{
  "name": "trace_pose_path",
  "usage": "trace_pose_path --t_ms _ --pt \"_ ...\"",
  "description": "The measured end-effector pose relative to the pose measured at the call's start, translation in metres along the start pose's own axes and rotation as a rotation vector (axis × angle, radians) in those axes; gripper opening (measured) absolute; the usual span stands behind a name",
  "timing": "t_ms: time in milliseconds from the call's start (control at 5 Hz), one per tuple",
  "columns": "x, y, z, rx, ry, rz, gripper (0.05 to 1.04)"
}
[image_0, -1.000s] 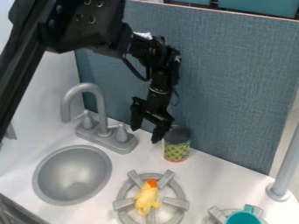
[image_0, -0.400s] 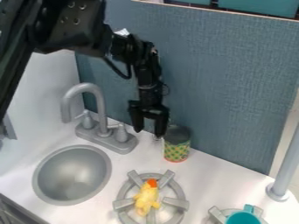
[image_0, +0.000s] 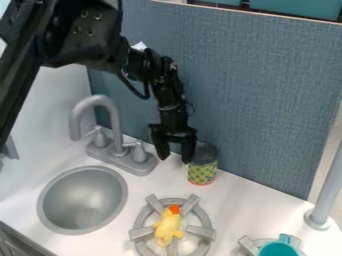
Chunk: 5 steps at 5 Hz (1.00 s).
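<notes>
The gripper points down, its pincer spread wide, between the faucet and the nearby can.

Your black two-finger gripper looks like matt plastic, and so does the dark top of the green-and-yellow patterned cylindrical can. You see a smooth grey round sink basin with a soft metallic sheen, a dull grey curved plastic-looking faucet, a smooth white countertop, and a blue-grey upright panel with a rough, cloth-like weave.
</notes>
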<state>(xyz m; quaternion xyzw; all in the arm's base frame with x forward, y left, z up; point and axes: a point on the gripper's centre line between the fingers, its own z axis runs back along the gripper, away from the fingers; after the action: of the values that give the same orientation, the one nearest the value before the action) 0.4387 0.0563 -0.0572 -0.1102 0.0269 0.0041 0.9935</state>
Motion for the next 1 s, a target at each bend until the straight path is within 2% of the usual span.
trace_pose_path --t_ms 200,400,600,800,1000 --pt "0.006 -0.005 -0.003 -0.039 -0.017 -0.013 1.001" --pt "0.009 -0.005 -0.004 -0.042 -0.032 0.000 1.001" --pt "0.013 -0.008 -0.007 -0.066 -0.065 0.025 1.001" --pt "0.010 -0.005 -0.014 -0.041 -0.080 0.090 1.001" --pt "0.008 -0.007 -0.015 -0.047 -0.074 0.100 1.001"
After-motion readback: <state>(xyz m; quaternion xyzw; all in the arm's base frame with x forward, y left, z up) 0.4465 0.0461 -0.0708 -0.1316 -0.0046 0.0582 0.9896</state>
